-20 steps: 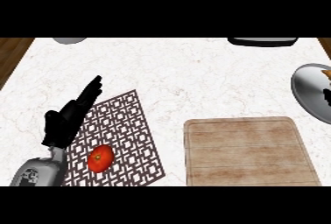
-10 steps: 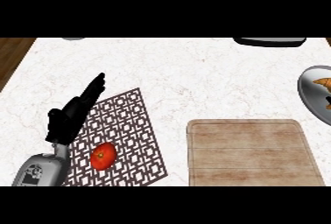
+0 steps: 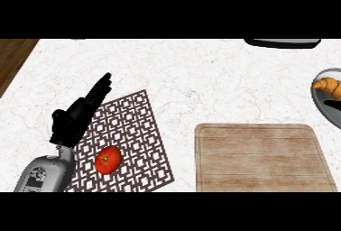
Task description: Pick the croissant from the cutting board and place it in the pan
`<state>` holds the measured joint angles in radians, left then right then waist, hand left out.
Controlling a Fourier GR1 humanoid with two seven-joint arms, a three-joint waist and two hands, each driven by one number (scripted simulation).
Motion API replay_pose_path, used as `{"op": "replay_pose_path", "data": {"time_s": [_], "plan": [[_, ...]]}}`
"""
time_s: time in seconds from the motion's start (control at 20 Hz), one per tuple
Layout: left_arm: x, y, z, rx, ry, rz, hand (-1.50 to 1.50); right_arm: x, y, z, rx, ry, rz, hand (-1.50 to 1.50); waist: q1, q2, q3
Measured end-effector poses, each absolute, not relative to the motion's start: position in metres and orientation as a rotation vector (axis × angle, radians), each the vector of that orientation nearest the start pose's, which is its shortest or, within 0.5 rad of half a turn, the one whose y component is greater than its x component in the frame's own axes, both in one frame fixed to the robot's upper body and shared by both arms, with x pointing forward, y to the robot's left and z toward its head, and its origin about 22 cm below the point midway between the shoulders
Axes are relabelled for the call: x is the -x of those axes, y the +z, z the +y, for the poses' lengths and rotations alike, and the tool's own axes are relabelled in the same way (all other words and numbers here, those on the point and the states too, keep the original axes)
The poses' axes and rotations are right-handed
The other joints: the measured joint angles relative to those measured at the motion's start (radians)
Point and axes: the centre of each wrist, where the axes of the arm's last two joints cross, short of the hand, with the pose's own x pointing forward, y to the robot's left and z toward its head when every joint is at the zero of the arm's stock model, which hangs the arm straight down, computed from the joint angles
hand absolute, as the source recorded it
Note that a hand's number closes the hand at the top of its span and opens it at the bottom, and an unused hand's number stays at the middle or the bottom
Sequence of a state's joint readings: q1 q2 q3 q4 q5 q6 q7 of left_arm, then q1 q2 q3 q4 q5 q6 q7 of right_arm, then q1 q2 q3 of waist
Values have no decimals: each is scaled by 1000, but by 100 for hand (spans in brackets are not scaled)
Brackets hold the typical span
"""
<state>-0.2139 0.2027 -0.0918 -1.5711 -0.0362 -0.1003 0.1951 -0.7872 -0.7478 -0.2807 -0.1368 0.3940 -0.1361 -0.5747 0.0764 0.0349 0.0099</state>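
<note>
The golden-brown croissant (image 3: 328,86) lies inside the grey pan (image 3: 320,102), which is cut off by the right edge of the head view. The wooden cutting board (image 3: 263,158) at the lower right has nothing on it. My left hand (image 3: 78,116) rests open at the left, fingers straight and pointing up and to the right, over the edge of a patterned mat. Only the fingertips of my right hand show, at the right edge.
A red tomato (image 3: 108,159) sits on the dark lattice-patterned mat (image 3: 130,135) beside my left forearm. A dark object (image 3: 282,43) lies at the counter's far right edge. The counter's wooden-floor side shows at the upper left.
The view has shifted, so the pan now shows less at the right edge with the croissant lying in it. My left hand has kept its pose.
</note>
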Motion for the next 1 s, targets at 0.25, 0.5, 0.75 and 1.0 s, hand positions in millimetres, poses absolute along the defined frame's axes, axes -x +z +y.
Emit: {"op": "replay_pose_path", "data": {"time_s": [0.25,0.5,0.75,1.0], "plan": [[-286,59,230,-36,-399,-1542,0,-340,67,-491,772,194,-1582,-150,-6,-1,1],[-285,59,232,-46,-391,-1543,0,-321,74,-515,616,59,-1648,-150,-15,-1,1],[-281,58,232,-50,-386,-1539,0,-291,70,-541,498,39,-1688,-150,-21,-5,2],[-281,59,235,-60,-368,-1538,0,-266,67,-558,478,16,-1743,-150,-33,-8,2]]}}
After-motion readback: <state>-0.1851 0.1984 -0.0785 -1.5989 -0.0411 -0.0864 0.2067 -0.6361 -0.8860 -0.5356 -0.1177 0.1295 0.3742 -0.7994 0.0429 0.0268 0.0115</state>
